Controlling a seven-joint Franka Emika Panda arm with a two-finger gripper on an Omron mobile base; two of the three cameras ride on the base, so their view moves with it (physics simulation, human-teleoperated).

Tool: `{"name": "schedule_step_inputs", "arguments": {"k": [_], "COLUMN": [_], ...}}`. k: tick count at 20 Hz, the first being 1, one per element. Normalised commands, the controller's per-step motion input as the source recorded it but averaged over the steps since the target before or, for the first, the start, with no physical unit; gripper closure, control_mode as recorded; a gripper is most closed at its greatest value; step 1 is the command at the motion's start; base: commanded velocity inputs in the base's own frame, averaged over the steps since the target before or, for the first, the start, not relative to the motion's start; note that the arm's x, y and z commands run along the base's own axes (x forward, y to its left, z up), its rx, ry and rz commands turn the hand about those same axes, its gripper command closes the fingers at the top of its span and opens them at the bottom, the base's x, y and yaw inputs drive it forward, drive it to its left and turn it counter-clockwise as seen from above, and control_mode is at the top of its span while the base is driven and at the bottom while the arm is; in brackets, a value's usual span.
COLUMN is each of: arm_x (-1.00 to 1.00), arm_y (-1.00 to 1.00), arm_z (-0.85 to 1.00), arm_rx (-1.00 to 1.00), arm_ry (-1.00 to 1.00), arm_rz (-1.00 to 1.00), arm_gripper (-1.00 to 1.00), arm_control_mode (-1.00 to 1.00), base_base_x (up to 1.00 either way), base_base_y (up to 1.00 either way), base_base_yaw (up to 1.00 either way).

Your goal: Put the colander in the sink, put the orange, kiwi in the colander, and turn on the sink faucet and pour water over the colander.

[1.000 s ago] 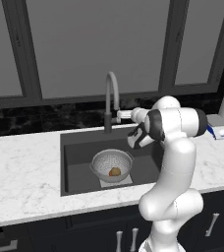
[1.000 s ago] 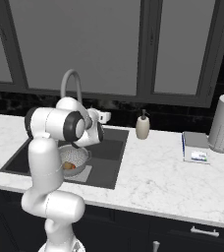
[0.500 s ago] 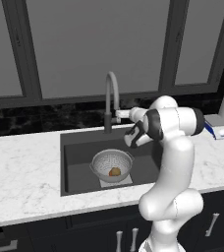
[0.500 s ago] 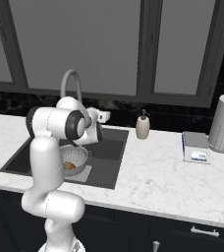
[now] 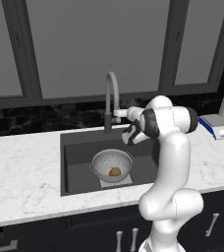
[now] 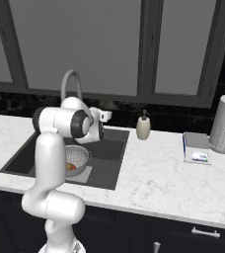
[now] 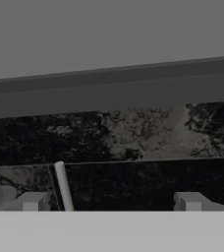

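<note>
- The colander [image 5: 112,166] is being shown seated low in the sink [image 5: 77,162], at the centre of the left base view, over the pale drain plate.
- One orange-brown fruit [image 5: 115,172] is being seen inside the colander in the left base view; in the right base view an orange-red spot [image 6: 71,166] is being seen at the same place. Whether both the orange and the kiwi are being held there cannot be told at this size.
- The sink faucet [image 5: 110,98] is being shown rising at the upper centre of the left base view, behind the basin, its arched spout reaching toward the colander.
- The gripper [image 7: 109,202] is being held up beside the faucet's lower stem, just right of it in the left base view. In the hand view its two tips are being shown well apart at the bottom, with only a thin pale rod showing between them.
- A thin pale rod, judged to be the faucet lever [image 7: 63,186], is being seen at lower left of the hand view, just inside the left fingertip.
- The lever is being judged stiff, smooth and slippery, turning on a fixed pivot; contact is being advised near its free end, with a push rather than a tight pinch.
- No water is being seen running.
</note>
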Motion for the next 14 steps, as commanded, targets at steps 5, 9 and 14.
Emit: {"name": "schedule_step_inputs", "arguments": {"k": [5,9,14], "arm_x": [0.24,0.26,0.25], "arm_y": [0.00,0.00,0.00], "arm_z": [-0.25,-0.24,-0.13], "arm_rx": [0.00,0.00,0.00], "arm_ry": [0.00,0.00,0.00], "arm_rz": [0.03,0.03,0.02], "arm_gripper": [-1.00,-1.00,-1.00], "arm_control_mode": [-1.00,-1.00,-1.00], "base_base_x": [0.00,0.00,0.00], "base_base_y": [0.00,0.00,0.00], "base_base_yaw": [0.00,0.00,0.00]}}
